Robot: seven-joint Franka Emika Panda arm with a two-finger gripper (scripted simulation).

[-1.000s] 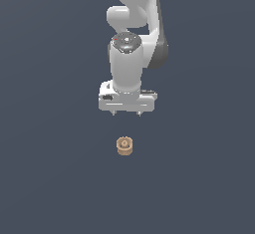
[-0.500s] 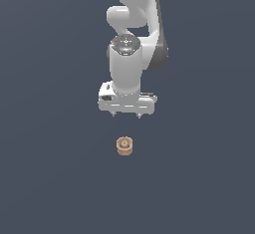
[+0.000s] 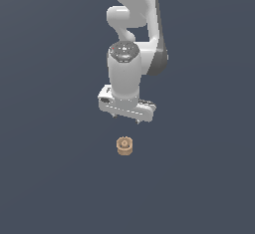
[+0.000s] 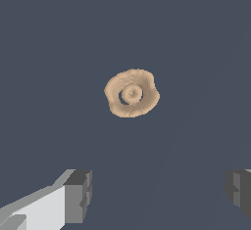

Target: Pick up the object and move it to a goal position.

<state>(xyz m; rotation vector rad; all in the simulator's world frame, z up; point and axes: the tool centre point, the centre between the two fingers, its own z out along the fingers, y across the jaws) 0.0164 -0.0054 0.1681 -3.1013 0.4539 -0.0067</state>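
The pincer (image 3: 126, 120) hung with its jaws spread wide and nothing between them, pointing straight down. The object (image 3: 124, 146), a squat wood-coloured round piece with a knob on top, sat on the dark tabletop (image 3: 50, 178) just below it, apart from both fingers (image 4: 78, 195); being round, it had no long axis. I could read no writing or labels anywhere

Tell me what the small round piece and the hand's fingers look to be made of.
The object looks like wood with a matte finish: flat tan-brown colour, no glint, though no grain shows. On the open hand, the fingers look like dull dark grey rubber or plastic pads on a white, smooth body; the render leaves it open.
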